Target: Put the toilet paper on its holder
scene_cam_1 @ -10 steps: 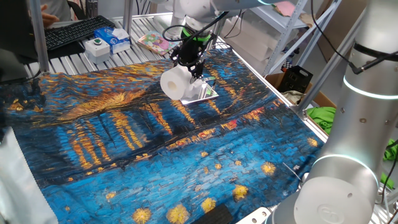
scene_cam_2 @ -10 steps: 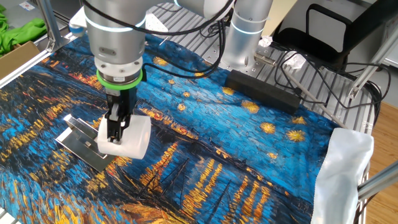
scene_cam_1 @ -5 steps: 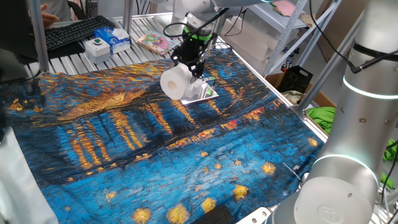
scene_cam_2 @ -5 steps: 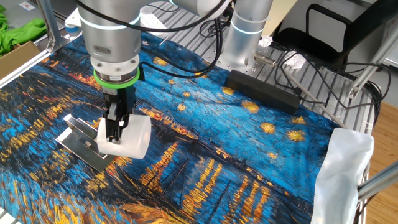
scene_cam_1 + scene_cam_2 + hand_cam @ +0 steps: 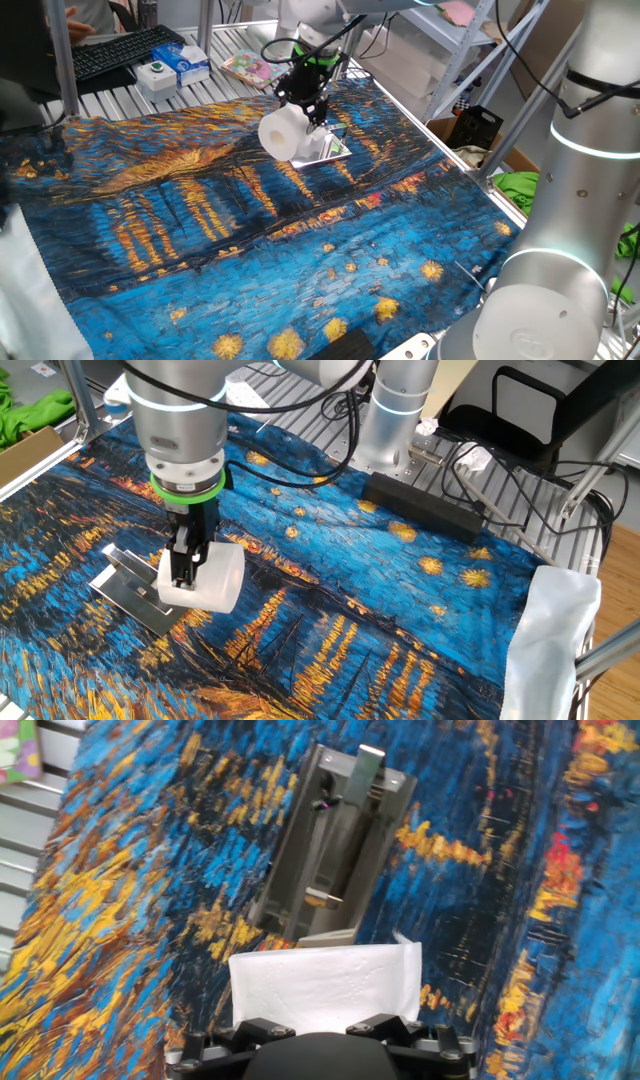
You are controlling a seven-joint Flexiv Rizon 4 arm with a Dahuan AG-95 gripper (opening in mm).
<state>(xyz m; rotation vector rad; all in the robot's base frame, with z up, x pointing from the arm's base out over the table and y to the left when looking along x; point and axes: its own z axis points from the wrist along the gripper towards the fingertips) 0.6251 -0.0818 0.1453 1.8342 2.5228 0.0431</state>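
One roll lifted, not yet mounted.
Our pincer (image 5: 183, 572) is clamped on the toilet paper (image 5: 205, 580), just above the holder (image 5: 332, 850); threading remains.

The roll (image 5: 208, 578) is plain white. The holder (image 5: 335, 845) is mirror-bright chrome. The cloth (image 5: 250, 240) is deep blue, streaked with orange and yellow swirls. A green ring (image 5: 188, 490) bands the grey arm (image 5: 175, 410).

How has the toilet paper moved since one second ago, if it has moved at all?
No. The toilet paper, held by the gripper, overlaps the same edge of the holder in both fixed views as before.
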